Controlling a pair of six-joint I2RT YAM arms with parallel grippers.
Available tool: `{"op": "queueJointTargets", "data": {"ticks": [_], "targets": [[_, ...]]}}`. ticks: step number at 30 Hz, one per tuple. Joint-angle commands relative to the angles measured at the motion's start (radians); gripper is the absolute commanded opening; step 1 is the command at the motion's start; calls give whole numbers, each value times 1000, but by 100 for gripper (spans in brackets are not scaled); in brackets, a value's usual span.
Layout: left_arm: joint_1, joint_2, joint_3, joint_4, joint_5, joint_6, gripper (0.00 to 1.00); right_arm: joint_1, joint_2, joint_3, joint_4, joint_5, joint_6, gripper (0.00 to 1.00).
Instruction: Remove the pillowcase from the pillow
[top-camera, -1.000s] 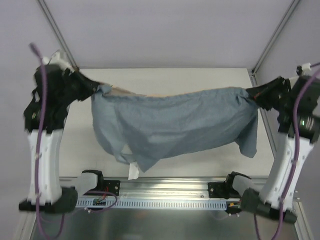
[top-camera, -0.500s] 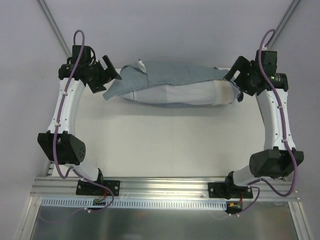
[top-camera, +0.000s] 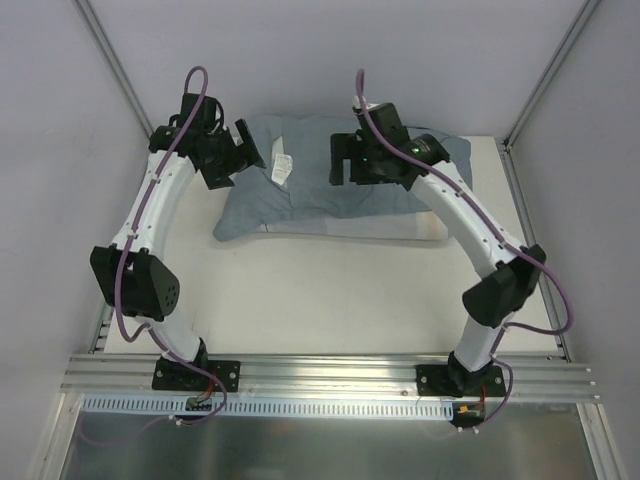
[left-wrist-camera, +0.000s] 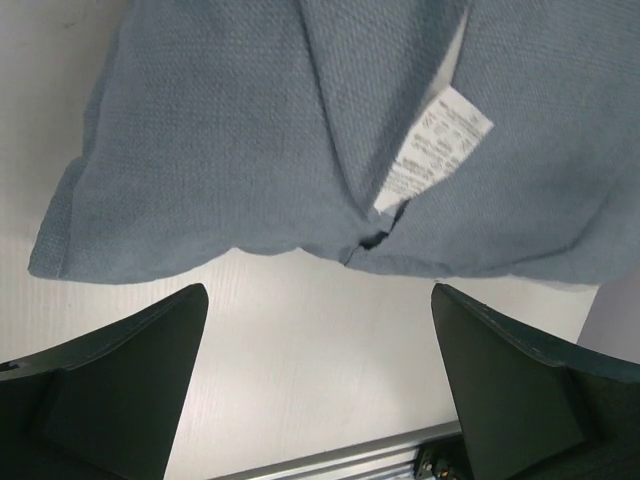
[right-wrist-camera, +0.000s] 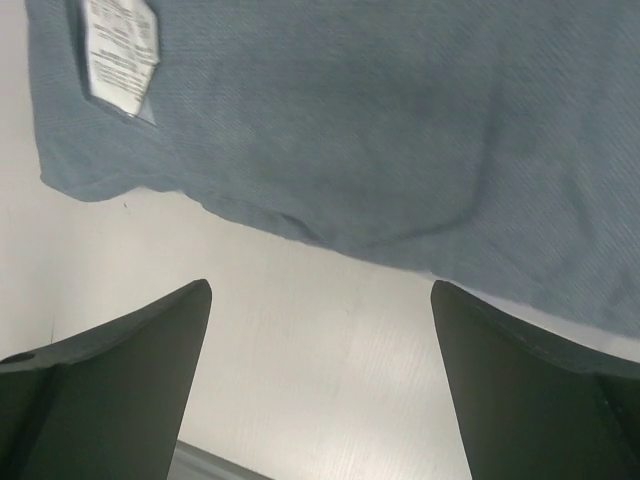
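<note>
The slate-blue pillowcase (top-camera: 330, 180) lies limp at the back of the table, its white care label (top-camera: 282, 167) facing up. A pale strip of the pillowcase's other side shows along its near edge. My left gripper (top-camera: 243, 152) hovers at the pillowcase's left end, open and holding nothing. My right gripper (top-camera: 343, 160) hangs over its middle, also open. In the left wrist view the pillowcase (left-wrist-camera: 230, 140) and label (left-wrist-camera: 435, 150) lie beyond the open gripper (left-wrist-camera: 320, 385). The right wrist view shows the pillowcase (right-wrist-camera: 380, 130) ahead of the open gripper (right-wrist-camera: 320, 385).
The white tabletop (top-camera: 320, 290) stretches between the pillowcase and the aluminium rail (top-camera: 330, 370) at the near edge. Grey walls and frame posts (top-camera: 545, 75) close in the back and sides. The right arm's elbow (top-camera: 500, 290) sits over the table's right part.
A second ago both grippers held the pillowcase stretched up between them. Both have let go and opened; the pillowcase lies at the back and both grippers have moved inward over it.
</note>
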Motion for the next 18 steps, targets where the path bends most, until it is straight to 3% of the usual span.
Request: {"op": "queueJointTargets", "data": {"ticks": [1, 8, 10, 11, 12, 14, 15, 16, 17, 18], "targets": [[-13, 92, 85, 12, -72, -31, 96, 45, 115, 167, -27, 51, -30, 96], [-36, 304, 268, 10, -41, -45, 96, 39, 451, 540, -84, 97, -4, 96], [-45, 368, 286, 10, -10, -45, 91, 24, 514, 552, -81, 102, 22, 99], [-50, 385, 289, 10, -6, -42, 86, 5, 525, 540, -74, 92, 51, 95], [-53, 409, 286, 10, 0, -36, 63, -2, 532, 527, -70, 83, 62, 79], [-59, 420, 254, 9, 14, -25, 34, -19, 522, 481, -50, 79, 70, 55], [-61, 416, 238, 12, 16, -24, 19, -24, 509, 420, -44, 85, 68, 24], [-61, 408, 223, 10, 31, -19, 0, -25, 491, 381, -36, 94, 68, 9], [-61, 398, 180, 12, 42, -13, 0, -29, 442, 338, -18, 101, 67, 1], [-64, 361, 151, 10, 43, -10, 0, -29, 411, 247, -10, 118, 68, 1]]}}
